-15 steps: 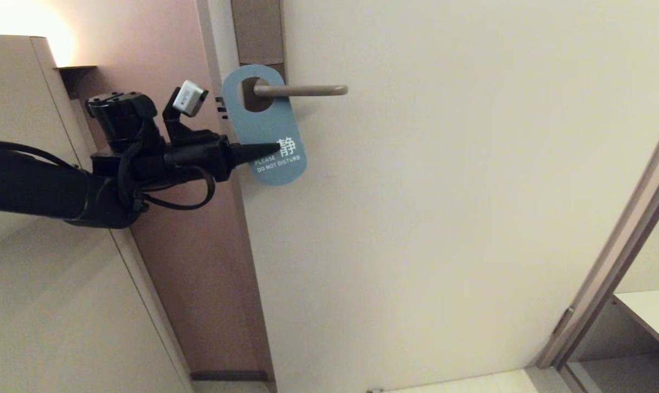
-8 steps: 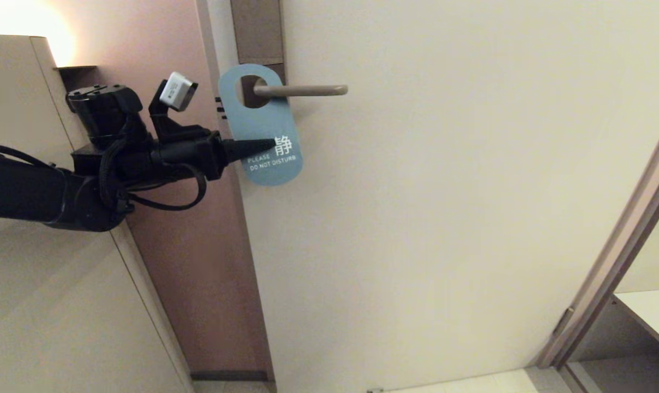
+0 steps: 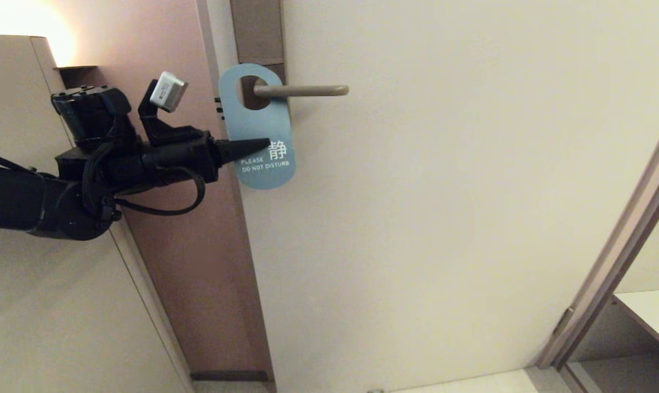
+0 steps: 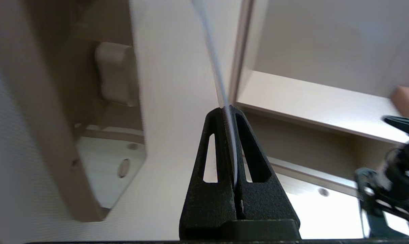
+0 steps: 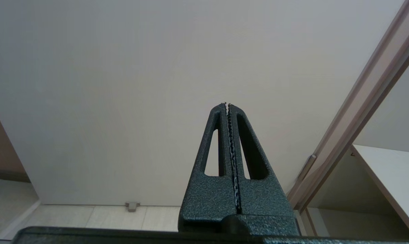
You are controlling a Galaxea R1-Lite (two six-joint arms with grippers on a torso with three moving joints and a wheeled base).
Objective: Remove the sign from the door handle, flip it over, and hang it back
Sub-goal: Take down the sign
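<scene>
At the upper centre of the head view, the flat blue card sign with rounded ends and white "DO NOT DISTURB" lettering [image 3: 257, 126] hangs by its oval hole on the slim straight beige-grey metal door handle [image 3: 301, 90]. The black left gripper [image 3: 264, 143] comes in from the left of the frame, and its fingers [image 4: 221, 149] pinch the lower part of the card; the wrist view shows the thin edge caught between them.

You should watch two risks. If you pull the card sideways along the handle, the hole may catch on the lever and the thin card may bend or slip out of the pinch. The grip is also low on the card, so a fast turn could drop it.

The right gripper [image 5: 227, 105] is parked, fingers pressed together on nothing.
</scene>
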